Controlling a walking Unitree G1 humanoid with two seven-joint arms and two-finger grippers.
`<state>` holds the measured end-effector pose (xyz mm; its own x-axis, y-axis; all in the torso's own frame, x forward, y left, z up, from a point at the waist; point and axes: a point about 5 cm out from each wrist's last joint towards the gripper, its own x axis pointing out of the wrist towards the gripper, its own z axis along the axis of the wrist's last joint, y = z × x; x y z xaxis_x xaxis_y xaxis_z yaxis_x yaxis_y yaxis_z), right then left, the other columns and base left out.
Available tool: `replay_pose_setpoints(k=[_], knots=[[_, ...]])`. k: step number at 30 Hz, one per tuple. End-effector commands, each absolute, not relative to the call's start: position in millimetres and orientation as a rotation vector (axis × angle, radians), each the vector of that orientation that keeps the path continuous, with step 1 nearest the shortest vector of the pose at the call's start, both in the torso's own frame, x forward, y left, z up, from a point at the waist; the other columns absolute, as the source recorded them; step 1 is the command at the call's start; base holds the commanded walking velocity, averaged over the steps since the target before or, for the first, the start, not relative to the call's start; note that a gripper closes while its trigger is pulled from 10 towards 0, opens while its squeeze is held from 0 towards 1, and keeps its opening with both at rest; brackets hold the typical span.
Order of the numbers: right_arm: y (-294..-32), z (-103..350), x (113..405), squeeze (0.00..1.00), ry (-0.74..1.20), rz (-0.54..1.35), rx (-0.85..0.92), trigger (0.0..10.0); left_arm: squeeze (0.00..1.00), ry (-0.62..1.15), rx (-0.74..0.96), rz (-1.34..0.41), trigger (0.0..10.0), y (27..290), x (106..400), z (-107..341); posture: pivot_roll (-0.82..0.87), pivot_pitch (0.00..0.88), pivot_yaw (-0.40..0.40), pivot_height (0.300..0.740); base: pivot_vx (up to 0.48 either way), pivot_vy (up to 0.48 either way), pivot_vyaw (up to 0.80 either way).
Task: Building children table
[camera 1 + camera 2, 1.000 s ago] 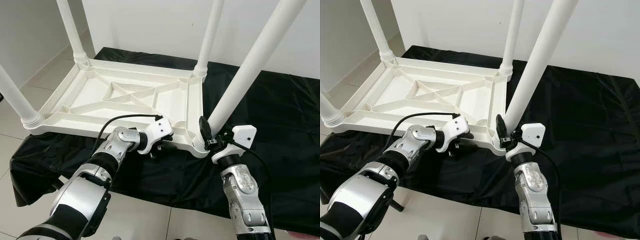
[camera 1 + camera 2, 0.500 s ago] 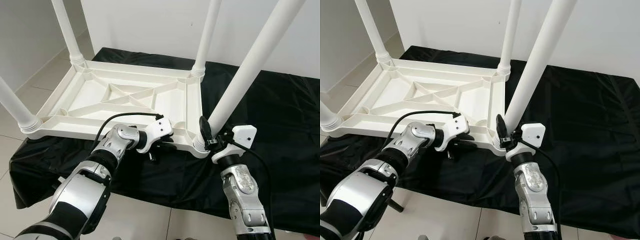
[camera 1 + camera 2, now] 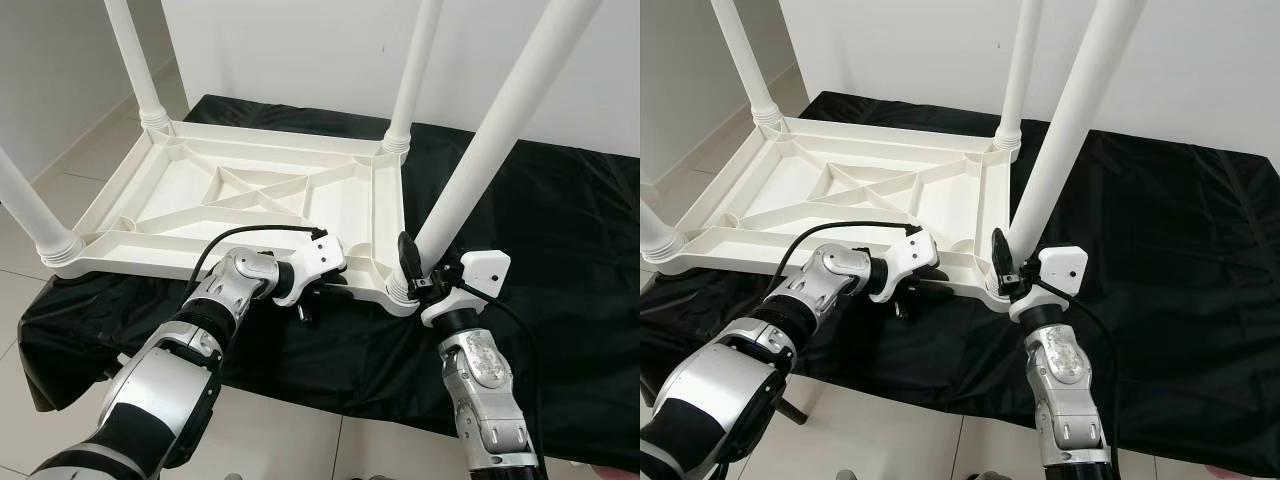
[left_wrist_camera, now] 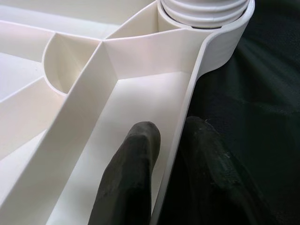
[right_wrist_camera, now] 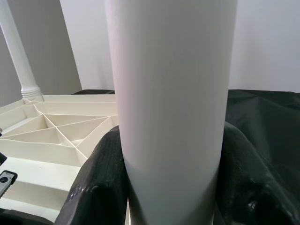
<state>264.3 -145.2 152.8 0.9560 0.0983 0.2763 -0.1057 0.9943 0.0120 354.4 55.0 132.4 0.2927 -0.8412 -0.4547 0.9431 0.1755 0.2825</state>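
A white plastic children's table [image 3: 250, 190] lies upside down on a black cloth, with its legs pointing up. My left gripper [image 3: 325, 290] is shut on the table's near rim [image 4: 187, 117], close to the near-right corner. One finger [image 4: 131, 178] is inside the rim and the other [image 4: 211, 168] outside. My right gripper [image 3: 420, 272] is shut on the near-right leg [image 3: 500, 120] just above its threaded socket. In the right wrist view the black fingers [image 5: 101, 183] press on either side of the leg [image 5: 171, 93].
The black cloth [image 3: 560, 220] covers the low surface under the table and extends to the right. Other legs stand at the far left [image 3: 135, 60], far right [image 3: 415, 70] and near left [image 3: 30, 210]. Tiled floor [image 3: 60, 170] lies to the left, with a white wall behind.
The table and its legs have shifted slightly left in the view. Both grippers keep the same holds.
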Motion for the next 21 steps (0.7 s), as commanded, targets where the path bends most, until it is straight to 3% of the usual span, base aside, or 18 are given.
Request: replay_pose_setpoints(k=[1, 9, 10, 11, 21], knots=[[-155.6, 115.9, 261.2, 0.0, -0.096, 0.02, 0.006, 10.0, 0.0, 0.247, 0.568, -1.255, 10.0, 58.9, 354.8, 127.2, -0.08, 0.066, 0.013, 0.74, 0.0, 0.0, 0.0], [-158.1, 115.0, 261.5, 0.0, -0.094, 0.007, 0.008, 10.0, 0.0, 0.246, 0.57, -1.256, 10.0, 59.7, 355.3, 128.2, -0.08, 0.061, 0.013, 0.74, 0.0, 0.0, 0.0], [-158.2, 114.9, 261.5, 0.39, -0.093, 0.007, 0.009, 10.0, 0.0, 0.247, 0.57, -1.256, 10.0, 59.8, 355.3, 128.1, -0.08, 0.061, 0.013, 0.74, 0.0, 0.0, 0.0], [-157.8, 114.8, 261.6, 1.0, -0.094, 0.011, 0.017, 10.0, 0.0, 0.247, 0.57, -1.256, 10.0, 59.9, 355.3, 128.2, -0.08, 0.059, 0.014, 0.74, 0.0, 0.0, 0.0], [-156.7, 116.9, 262.9, 1.0, -0.107, 0.027, 0.013, 10.0, 0.0, 0.244, 0.566, -1.258, 10.0, 59.2, 355.2, 128.6, -0.08, 0.054, 0.011, 0.74, 0.0, 0.0, 0.0]])
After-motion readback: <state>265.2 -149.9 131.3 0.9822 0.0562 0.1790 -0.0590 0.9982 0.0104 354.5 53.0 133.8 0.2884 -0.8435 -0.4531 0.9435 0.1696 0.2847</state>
